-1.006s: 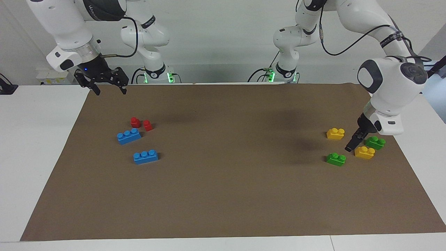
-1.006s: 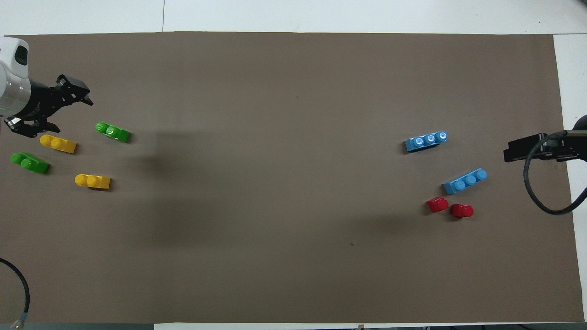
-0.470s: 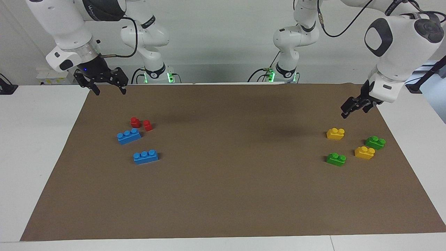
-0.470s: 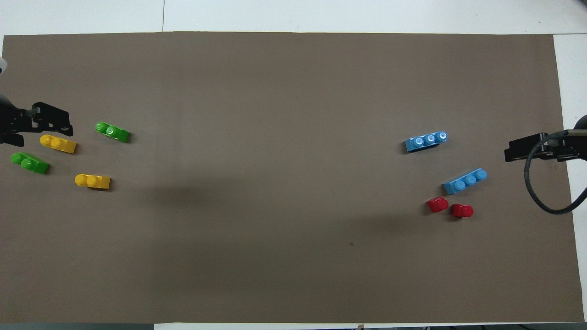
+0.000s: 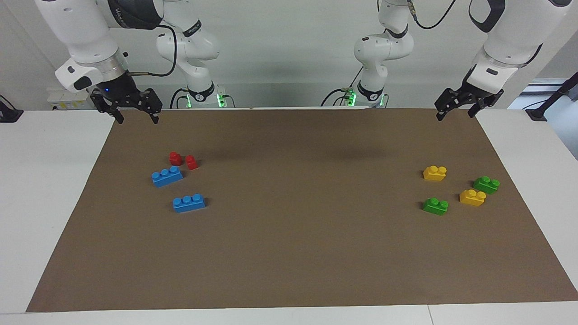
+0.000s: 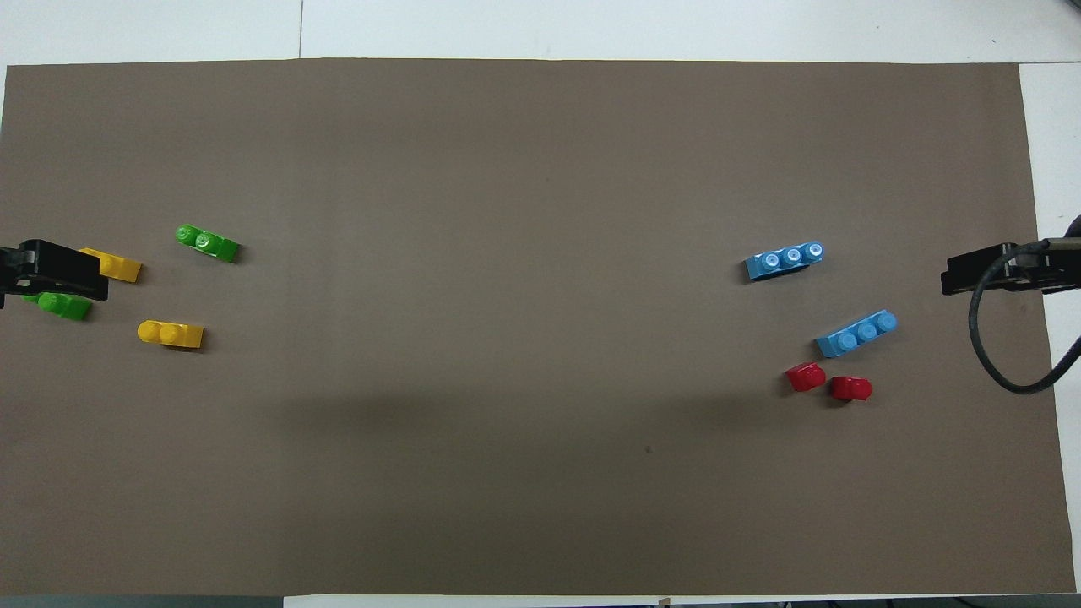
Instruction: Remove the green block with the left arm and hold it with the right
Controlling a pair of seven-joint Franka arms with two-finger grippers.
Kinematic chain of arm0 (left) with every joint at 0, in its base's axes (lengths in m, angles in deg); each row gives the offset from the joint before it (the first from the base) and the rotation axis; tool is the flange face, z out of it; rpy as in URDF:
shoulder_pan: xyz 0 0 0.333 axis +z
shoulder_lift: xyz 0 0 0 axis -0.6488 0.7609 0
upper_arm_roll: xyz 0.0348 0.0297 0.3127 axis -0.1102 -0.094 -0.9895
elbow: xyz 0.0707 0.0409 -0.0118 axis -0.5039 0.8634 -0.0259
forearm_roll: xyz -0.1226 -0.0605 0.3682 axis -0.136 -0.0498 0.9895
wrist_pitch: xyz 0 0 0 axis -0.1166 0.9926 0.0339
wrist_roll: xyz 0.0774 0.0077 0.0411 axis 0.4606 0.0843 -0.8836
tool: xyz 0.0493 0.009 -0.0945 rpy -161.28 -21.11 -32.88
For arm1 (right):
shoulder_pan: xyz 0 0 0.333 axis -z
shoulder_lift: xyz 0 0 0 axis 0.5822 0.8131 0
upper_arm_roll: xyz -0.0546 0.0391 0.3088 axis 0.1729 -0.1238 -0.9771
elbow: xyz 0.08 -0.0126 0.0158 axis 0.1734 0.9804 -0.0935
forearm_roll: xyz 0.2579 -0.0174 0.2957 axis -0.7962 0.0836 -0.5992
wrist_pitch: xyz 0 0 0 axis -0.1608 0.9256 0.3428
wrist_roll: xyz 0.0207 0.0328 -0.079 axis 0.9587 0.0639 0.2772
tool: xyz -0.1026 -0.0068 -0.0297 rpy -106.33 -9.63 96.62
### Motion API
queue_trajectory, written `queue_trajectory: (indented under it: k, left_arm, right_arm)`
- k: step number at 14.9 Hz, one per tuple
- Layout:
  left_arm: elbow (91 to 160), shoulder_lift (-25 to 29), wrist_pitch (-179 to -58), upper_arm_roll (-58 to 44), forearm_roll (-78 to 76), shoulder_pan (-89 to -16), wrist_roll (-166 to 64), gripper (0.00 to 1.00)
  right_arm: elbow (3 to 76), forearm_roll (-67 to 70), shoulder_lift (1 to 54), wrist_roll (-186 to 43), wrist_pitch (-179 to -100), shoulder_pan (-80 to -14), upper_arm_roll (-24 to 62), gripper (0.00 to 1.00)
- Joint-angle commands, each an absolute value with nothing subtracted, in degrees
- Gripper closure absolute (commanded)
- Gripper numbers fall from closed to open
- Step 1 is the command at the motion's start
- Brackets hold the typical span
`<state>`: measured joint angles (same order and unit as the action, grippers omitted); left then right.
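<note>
Two green blocks with two studs each lie on the brown mat (image 5: 289,253) at the left arm's end. One green block (image 5: 486,184) (image 6: 66,307) lies beside a yellow block (image 5: 473,197); the other green block (image 5: 435,206) (image 6: 207,243) lies farther from the robots. Nothing holds either one. My left gripper (image 5: 455,115) (image 6: 59,272) hangs open and empty, high over the mat's left end; from overhead it covers part of the first green block. My right gripper (image 5: 138,119) (image 6: 971,272) waits open and empty over the mat at its own end.
A second yellow block (image 5: 435,173) lies nearer to the robots than the green ones. At the right arm's end lie two blue three-stud bricks (image 5: 167,176) (image 5: 188,203) and two small red blocks (image 5: 175,158) (image 5: 191,162). White table (image 5: 49,180) borders the mat.
My left gripper has risen from among the green and yellow blocks and drawn back toward the robots, empty. The blocks stay where they were. My right gripper has barely shifted.
</note>
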<state>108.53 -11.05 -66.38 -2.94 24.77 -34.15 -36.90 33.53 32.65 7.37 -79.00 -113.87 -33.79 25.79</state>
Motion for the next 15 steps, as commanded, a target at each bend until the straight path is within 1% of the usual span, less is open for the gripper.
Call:
queue_trajectory:
  k: [1, 15]
  left_arm:
    - [110.96, -12.45, -67.51, -3.17, 22.86, -34.21, -35.85, 0.00]
    - [111.14, -12.46, -67.78, -3.17, 21.88, -34.21, -35.76, 0.00]
  right_arm:
    - [33.68, 33.73, 7.27, -77.89, -114.23, -33.32, 25.39, 0.00]
    - [33.68, 33.47, 7.18, -78.07, -114.05, -33.32, 25.39, 0.00]
